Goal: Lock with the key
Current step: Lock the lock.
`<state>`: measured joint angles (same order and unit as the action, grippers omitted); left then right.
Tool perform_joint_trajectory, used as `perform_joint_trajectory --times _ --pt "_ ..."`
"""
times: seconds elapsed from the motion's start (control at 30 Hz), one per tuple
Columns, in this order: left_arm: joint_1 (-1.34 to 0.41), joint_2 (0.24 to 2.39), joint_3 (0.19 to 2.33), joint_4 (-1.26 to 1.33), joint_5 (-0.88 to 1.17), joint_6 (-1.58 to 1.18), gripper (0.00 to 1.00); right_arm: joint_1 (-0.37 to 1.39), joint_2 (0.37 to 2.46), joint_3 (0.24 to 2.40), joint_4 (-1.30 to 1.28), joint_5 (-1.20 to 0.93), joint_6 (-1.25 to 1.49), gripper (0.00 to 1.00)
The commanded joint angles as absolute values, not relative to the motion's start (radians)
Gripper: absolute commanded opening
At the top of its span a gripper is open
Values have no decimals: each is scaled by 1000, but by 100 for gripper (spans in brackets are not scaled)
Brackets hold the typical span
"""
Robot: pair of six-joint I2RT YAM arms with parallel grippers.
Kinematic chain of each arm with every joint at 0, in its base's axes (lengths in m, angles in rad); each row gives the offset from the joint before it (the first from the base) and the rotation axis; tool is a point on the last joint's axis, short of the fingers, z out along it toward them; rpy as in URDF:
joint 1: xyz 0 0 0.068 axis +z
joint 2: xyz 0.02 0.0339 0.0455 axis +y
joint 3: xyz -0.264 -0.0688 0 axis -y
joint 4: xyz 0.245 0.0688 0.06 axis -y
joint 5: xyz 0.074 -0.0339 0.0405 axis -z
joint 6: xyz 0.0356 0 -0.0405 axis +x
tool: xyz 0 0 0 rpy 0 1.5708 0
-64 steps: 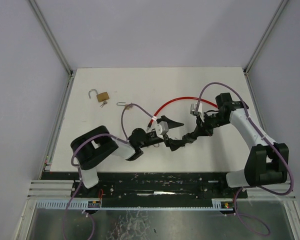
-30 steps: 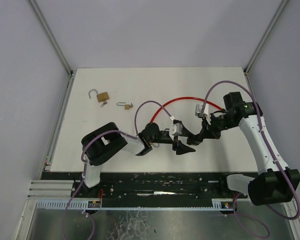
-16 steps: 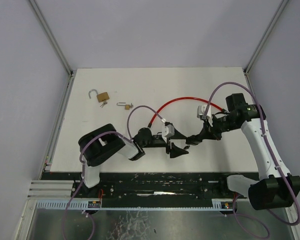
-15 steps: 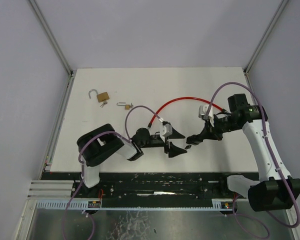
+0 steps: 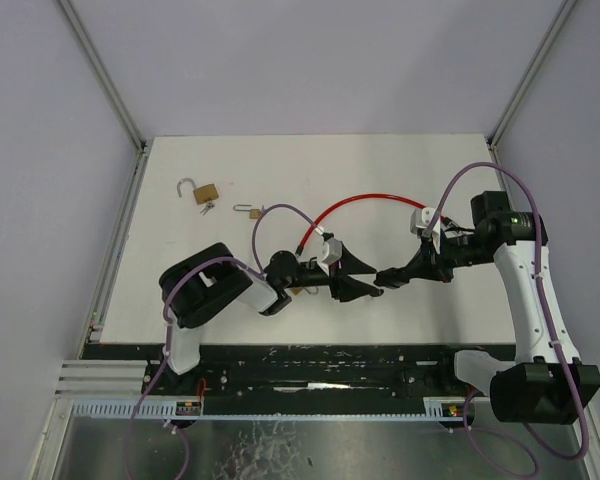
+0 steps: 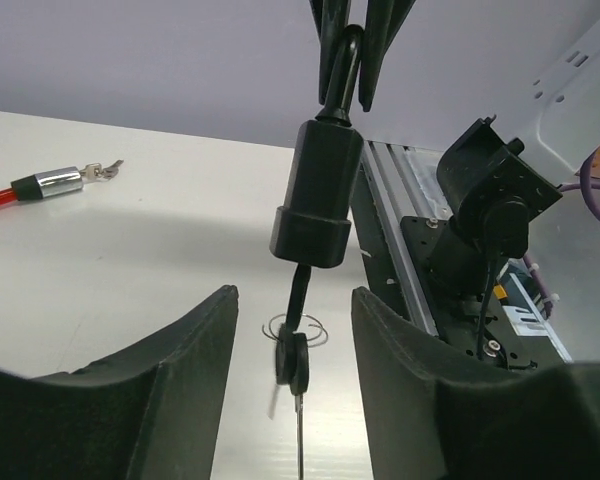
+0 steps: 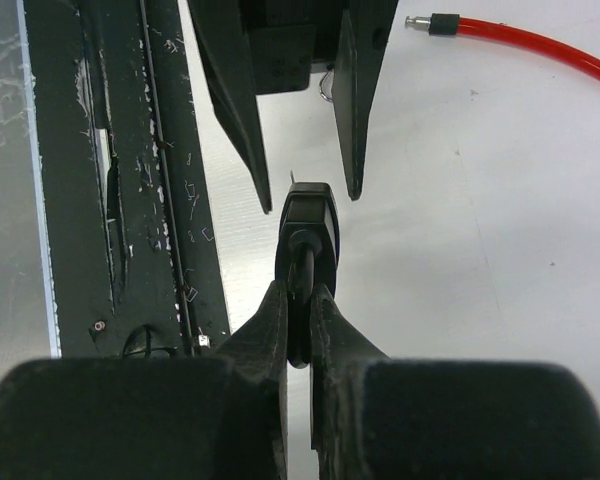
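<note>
The right pincer [image 7: 298, 290] is clamped on the lock's [image 6: 318, 190] thin neck. The key [image 6: 292, 362] sticks out of the lock's other end, in line with its long axis. It lies between the left pincer's [image 6: 292, 300] parted jaws, untouched, so the left arm is nearer.

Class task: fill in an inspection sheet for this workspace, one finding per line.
Surface: white table.
Job's things: black lock head, key on a ring hanging below it; red cable on the table.
Clutter: brass padlock, shackle open, far left.
Grippers: right gripper shut on the lock head; left gripper open, straddling it without touching.
Cables: purple cables loop over both arms.
Surroundings: grey walls; black rail at near edge.
</note>
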<state>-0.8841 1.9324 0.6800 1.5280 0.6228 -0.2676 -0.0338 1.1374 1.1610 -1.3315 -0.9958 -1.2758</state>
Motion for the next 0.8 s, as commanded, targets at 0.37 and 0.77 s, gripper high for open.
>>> perform_joint_trajectory --times 0.37,0.77 --pt "-903 2008 777 1574 738 -301 31 -37 1135 1193 -1356 -1110 -1313 0" --pt "-881 1978 745 1507 671 -283 0 -50 1108 1234 -1320 -1034 -1289 0"
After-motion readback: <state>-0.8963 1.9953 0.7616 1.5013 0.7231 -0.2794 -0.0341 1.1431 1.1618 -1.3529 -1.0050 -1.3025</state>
